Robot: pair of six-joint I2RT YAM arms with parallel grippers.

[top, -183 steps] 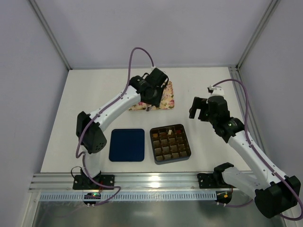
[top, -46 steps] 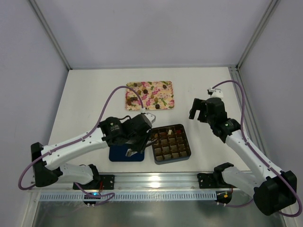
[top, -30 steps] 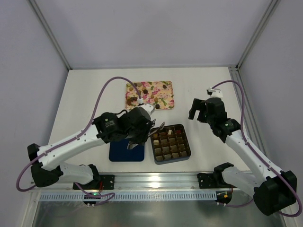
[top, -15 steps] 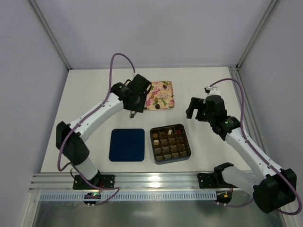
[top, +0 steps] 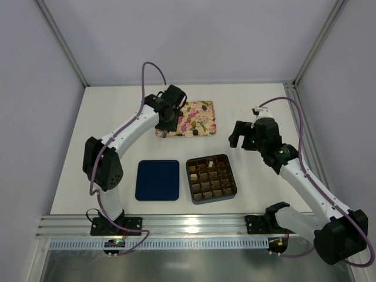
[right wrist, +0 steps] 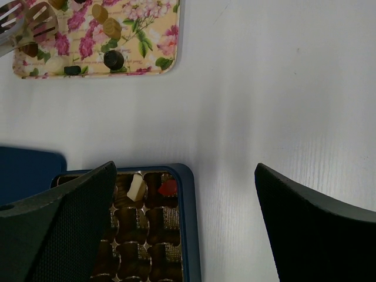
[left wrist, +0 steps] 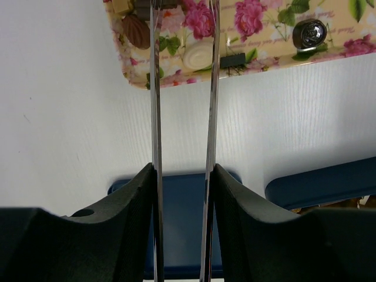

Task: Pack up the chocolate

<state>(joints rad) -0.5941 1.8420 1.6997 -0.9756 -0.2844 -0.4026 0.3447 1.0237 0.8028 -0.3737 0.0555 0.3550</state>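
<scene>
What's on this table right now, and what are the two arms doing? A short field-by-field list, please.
Floral tray: far side, several loose chocolates on it
Grid box: near side; a whitish piece and a reddish piece in the row nearest the tray; other cells unclear
Blue lid: flat, left of the box
Left gripper: over the tray's left end, jaws apart, nothing seen held
Right gripper: wide open, empty, hovering

Bright even light, soft shadows, frames sharp.
</scene>
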